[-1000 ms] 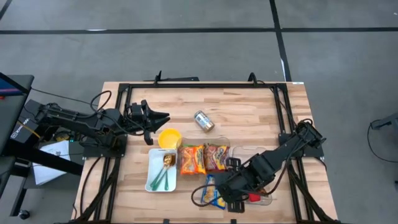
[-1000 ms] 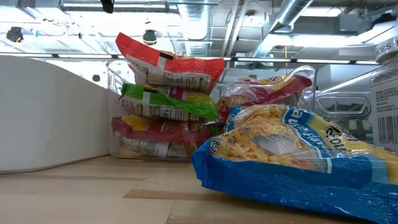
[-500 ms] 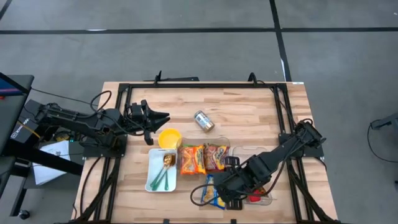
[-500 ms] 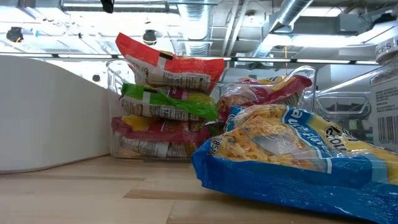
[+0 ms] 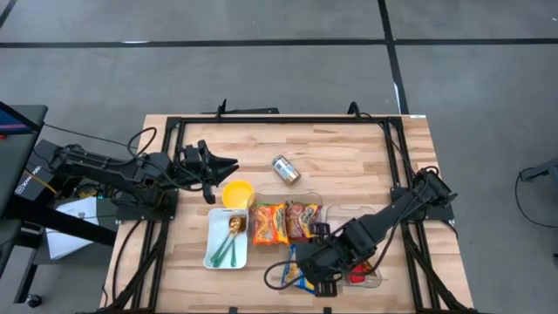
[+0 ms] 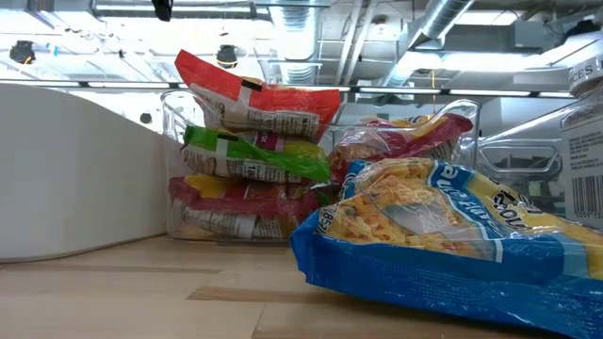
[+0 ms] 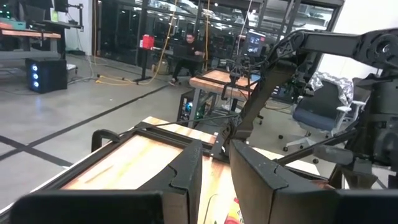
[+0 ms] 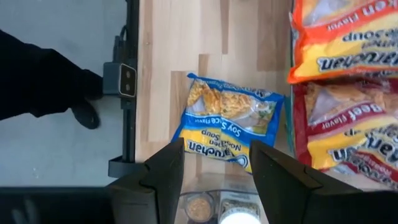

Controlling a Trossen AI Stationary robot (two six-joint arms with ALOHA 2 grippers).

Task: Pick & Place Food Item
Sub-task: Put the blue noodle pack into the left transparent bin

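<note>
From above, the wooden table (image 5: 349,157) carries a white tray (image 5: 228,239) with utensils near its front edge, a yellow bowl (image 5: 237,194) just behind the tray, and a tin can (image 5: 286,169) lying toward the middle. An orange and a dark red noodle packet (image 5: 287,221) sit side by side in a clear bin right of the tray. The blue noodle packet (image 5: 301,272) lies on the tabletop at the front edge, partly under the right arm. The right gripper (image 5: 316,269) hangs over it. The left gripper (image 5: 228,163) waits near the table's left edge, behind the bowl, holding nothing.

At table height, the blue packet (image 6: 452,240) lies flat on the wood in the foreground, with stacked red and green packets (image 6: 254,155) in the clear bin behind it and the white tray's wall (image 6: 75,174) beside them.

The left wrist camera looks past the left gripper's (image 7: 214,171) fingers, which stand a narrow gap apart with nothing between them; a person sits at a desk far back in the room.

The right wrist camera shows the right gripper (image 8: 214,168) spread apart, above the blue packet (image 8: 229,122) and not touching it. The orange and dark red packets (image 8: 348,81) lie beside it.
</note>
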